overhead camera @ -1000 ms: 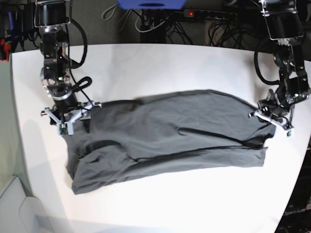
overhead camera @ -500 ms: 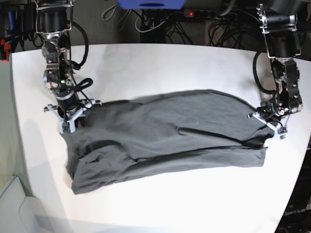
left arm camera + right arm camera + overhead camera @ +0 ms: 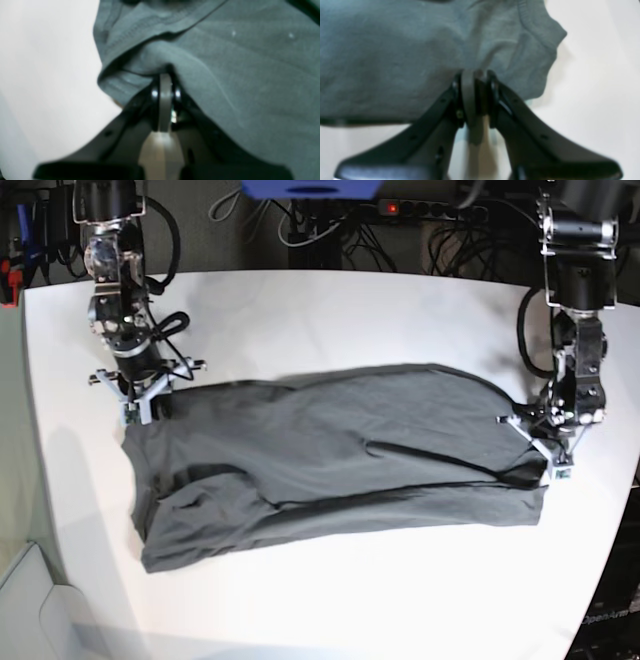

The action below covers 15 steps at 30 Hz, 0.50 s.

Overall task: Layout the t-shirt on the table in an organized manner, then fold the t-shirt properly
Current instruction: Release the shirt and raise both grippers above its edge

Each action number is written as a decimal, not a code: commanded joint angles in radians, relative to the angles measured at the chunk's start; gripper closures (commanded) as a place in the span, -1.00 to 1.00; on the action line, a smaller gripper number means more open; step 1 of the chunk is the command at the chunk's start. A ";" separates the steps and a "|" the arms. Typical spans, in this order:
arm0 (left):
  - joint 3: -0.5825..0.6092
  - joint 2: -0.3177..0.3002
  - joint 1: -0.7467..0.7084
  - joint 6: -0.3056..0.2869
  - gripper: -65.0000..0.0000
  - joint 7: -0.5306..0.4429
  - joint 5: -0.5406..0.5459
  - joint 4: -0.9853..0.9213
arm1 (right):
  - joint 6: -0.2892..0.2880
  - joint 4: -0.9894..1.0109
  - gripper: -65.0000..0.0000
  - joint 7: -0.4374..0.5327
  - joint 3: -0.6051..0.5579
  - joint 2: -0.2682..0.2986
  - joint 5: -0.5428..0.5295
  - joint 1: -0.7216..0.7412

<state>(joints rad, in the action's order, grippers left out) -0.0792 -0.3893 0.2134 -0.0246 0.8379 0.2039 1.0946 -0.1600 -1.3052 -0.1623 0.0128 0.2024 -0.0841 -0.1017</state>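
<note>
Fingers of both grippers, left (image 3: 553,442) and right (image 3: 141,395), pinch opposite edges of the dark charcoal-grey cloth t-shirt (image 3: 340,465), spread across the smooth white table (image 3: 330,320).

My read: robotics lab or test bench, not home. I see big white table (image 3: 330,310) with rounded corners serving as work surface, two robot arms mounted at far edge. Behind table, dark clutter: tangled black cables (image 3: 330,235), power strip (image 3: 430,210) with red lit switch, blue equipment housing (image 3: 310,188) at far centre.
</note>
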 commanded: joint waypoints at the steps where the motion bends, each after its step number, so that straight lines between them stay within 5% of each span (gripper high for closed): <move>1: 0.022 0.005 -0.021 -0.016 0.99 0.079 0.021 -0.023 | 0.001 -0.001 0.81 -0.052 0.003 0.022 0.007 -0.025; 15: 0.003 -0.083 -0.326 -0.018 0.99 0.258 0.030 0.371 | -0.002 -0.129 0.89 -0.043 0.005 0.065 0.007 -0.201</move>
<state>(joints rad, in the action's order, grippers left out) -0.0780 -0.4686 -0.0998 -0.0277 1.0348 0.1982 1.4731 -0.1593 -1.4380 -0.1432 0.0185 0.2604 -0.0875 -0.2882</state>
